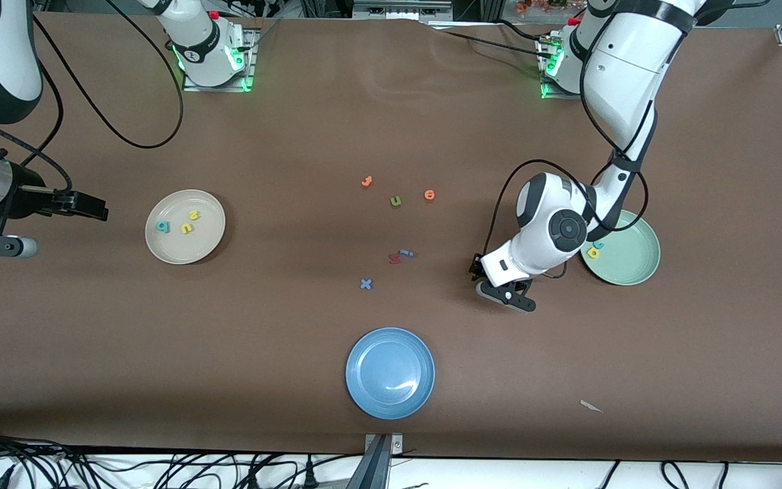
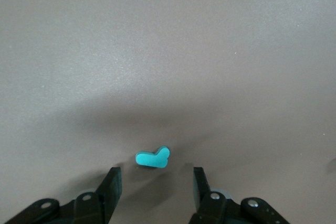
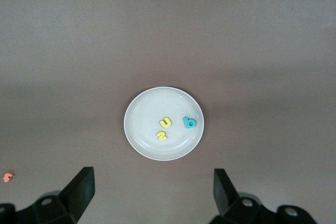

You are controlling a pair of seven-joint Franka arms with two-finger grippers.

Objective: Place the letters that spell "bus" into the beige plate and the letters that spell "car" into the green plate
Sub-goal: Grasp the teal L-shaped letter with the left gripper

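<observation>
We read no printed text, labels or brands anywhere. The only characters we make out are the foam letters themselves, among them a teal "b" (image 3: pixel 189 123), yellow "u" (image 3: pixel 166 123) and yellow "s" (image 3: pixel 162 136) in the beige plate (image 3: pixel 137 129), a green "u" (image 1: pixel 396 201) and a blue "x" (image 1: pixel 366 284) on the counter (image 1: pixel 296 136).

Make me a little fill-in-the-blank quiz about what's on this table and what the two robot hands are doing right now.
1. The beige plate holds ____ foam letters.
2. The left gripper, fingers apart, hangs just above the table over a small teal "r" lying on the ____.
3. The plate with nothing in it is the ____ plate.
4. The green plate shows a teal letter and a ____ letter, while the open right gripper waits above the table.

Missing words: three; table; blue; yellow
</observation>
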